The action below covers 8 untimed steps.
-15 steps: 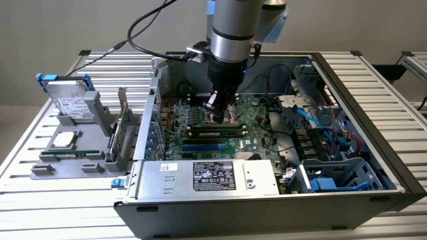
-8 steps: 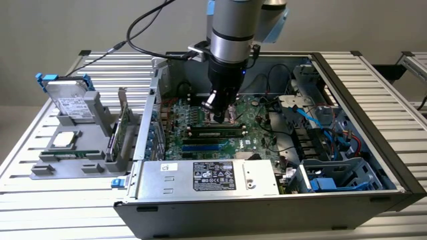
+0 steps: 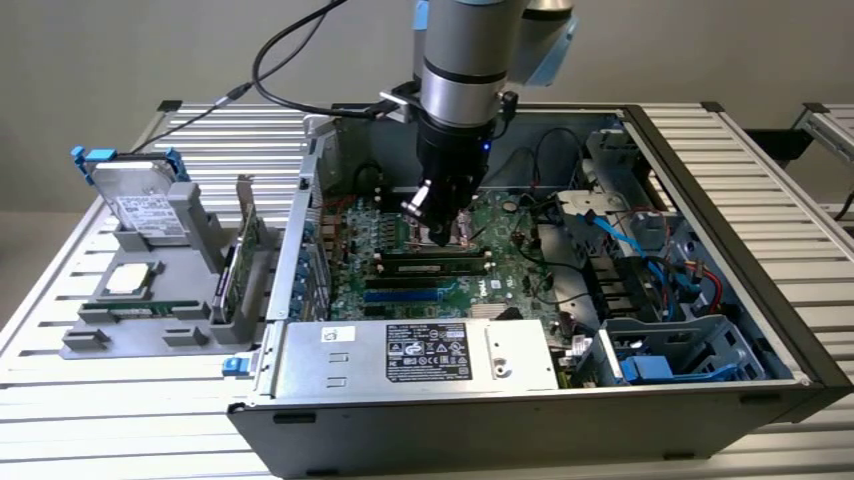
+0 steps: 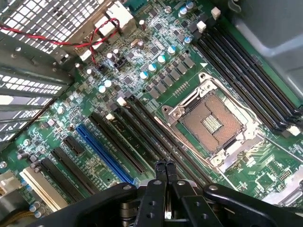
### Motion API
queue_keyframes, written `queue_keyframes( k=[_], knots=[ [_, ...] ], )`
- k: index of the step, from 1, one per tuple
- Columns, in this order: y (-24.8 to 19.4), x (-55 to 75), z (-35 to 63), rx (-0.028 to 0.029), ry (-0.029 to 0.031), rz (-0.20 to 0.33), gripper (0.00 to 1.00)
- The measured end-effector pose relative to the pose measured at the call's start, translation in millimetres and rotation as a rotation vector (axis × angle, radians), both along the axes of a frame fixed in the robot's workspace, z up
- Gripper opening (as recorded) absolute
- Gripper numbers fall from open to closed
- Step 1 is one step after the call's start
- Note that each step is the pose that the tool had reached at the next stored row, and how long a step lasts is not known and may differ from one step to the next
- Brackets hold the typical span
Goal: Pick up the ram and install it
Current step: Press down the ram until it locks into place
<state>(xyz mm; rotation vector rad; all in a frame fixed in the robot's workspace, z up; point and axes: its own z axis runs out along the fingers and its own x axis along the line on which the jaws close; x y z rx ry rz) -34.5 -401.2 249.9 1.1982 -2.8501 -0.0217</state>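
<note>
Green board with a row of black chips, the ram (image 3: 427, 265) looks to me to be standing in one of the long black slots (image 4: 142, 137) of the motherboard (image 4: 142, 66). It sits just on the near side of the open processor socket (image 4: 213, 123) in the exterior view. I cannot tell from here whether it is pressed fully home or whether the end clips have caught it.

My gripper (image 3: 438, 222) hangs inside the open computer case (image 3: 747, 210), low over the board and just above the slot area. In the wrist view the gripper (image 4: 165, 165) has its fingers (image 4: 160, 171) clenched tip to tip with nothing between them, so I am carrying nothing. The tips hover over the bank of slots beside the socket, close to the board, though I cannot say whether they touch anything.

Judging by this, the pick-up is done and the stick is at the board. Whether it is properly seated is what I cannot confirm.

Off on the exterior view's left, the grey fixture (image 3: 94, 335) on the slatted counter (image 3: 40, 380) holds a square silver processor chip (image 3: 130, 278), an upright expansion card (image 3: 244, 262) and a drive (image 3: 140, 200).
</note>
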Motion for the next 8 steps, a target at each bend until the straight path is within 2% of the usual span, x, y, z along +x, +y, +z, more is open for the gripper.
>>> queue_keyframes(
  k=[4, 8],
  knots=[
    [0.0, 0.0, -0.7, 0.0013, -0.0047, -0.045, 0.1],
    [0.0, 0.0, -2.1, 0.0016, -0.0061, -0.101, 0.1]
  ],
)
